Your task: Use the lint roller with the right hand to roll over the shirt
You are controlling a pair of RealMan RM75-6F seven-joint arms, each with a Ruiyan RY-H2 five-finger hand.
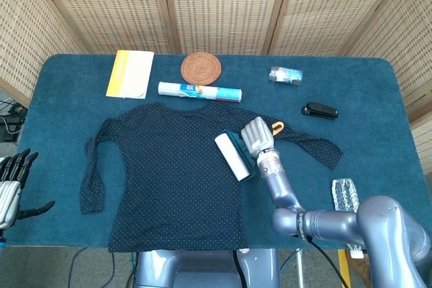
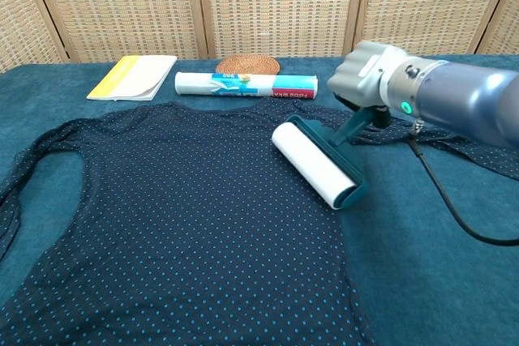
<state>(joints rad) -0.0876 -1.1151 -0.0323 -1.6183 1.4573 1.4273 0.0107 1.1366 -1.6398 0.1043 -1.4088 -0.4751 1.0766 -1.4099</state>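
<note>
A dark blue dotted shirt [image 1: 169, 173] [image 2: 178, 224] lies flat on the blue table. The lint roller [image 1: 231, 156] [image 2: 312, 164], white roll in a teal frame, rests on the shirt's right side below the sleeve. My right hand [image 1: 257, 135] [image 2: 365, 79] grips its teal handle from the right. My left hand [image 1: 12, 183] hangs open off the table's left edge, holding nothing; the chest view does not show it.
Behind the shirt lie a wrapped roll [image 1: 200, 91], a round woven coaster [image 1: 200, 67] and a yellow-white booklet [image 1: 130, 73]. A small plastic bottle [image 1: 285, 75] and a black stapler [image 1: 319, 110] sit at right. A water bottle [image 1: 345, 197] lies near the front right.
</note>
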